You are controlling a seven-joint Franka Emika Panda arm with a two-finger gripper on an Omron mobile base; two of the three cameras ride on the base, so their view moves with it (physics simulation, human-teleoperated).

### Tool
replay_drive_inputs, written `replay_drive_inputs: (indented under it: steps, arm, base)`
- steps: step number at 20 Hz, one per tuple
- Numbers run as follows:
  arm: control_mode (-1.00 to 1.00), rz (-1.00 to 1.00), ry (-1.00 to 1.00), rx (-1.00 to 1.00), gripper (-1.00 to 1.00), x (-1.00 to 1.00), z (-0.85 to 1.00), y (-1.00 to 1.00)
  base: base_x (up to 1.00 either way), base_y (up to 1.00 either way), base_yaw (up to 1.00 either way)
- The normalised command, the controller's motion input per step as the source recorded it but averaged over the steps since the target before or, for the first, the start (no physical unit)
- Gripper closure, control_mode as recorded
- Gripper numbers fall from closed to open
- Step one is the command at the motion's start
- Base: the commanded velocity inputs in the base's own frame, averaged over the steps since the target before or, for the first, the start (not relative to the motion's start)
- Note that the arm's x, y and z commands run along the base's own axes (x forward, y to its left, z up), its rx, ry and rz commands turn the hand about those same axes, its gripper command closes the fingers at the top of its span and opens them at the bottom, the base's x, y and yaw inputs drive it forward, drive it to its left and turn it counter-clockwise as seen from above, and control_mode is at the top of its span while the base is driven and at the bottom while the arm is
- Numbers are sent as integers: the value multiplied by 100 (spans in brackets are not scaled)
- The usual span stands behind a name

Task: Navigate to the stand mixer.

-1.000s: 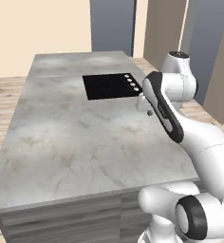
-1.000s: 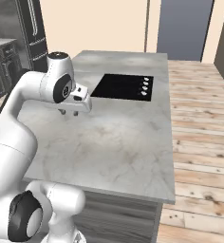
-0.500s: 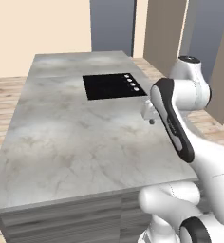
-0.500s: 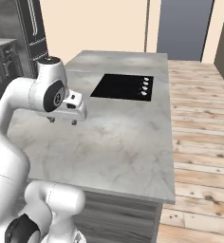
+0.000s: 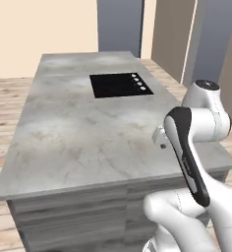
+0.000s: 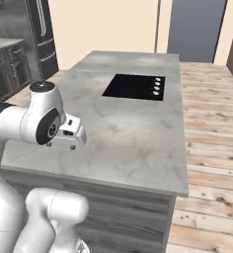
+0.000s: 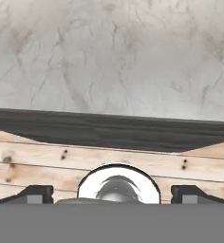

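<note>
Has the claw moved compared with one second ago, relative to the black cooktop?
Yes. The claw has drawn back from the black cooktop toward the near edge of the counter.

You will find no readable text, label, brand, number or sign in any of these views. The marbled tabletop (image 5: 88,128) carries no writing. The black cooktop (image 5: 119,84) has a row of small white knobs along one edge, but no markings on them can be made out. The dark cabinets (image 6: 10,64) are likewise unmarked.
</note>
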Motion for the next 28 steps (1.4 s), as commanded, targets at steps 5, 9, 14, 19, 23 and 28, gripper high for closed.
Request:
replay_drive_inputs:
  steps: [5,9,14,19,23,28]
  arm:
    - [100,0,0,0,-100,0,0,0]
    - [100,0,0,0,-100,0,0,0]
    - [100,0,0,0,-100,0,0,0]
    - [100,0,0,0,-100,0,0,0]
    - [100,0,0,0,-100,0,0,0]
    - [100,0,0,0,-100,0,0,0]
  base:
    - [-51,96,16]
    - [-3,100,14]
    - [0,100,15]
    - [7,100,15]
    - [21,100,14]
    - [52,100,17]
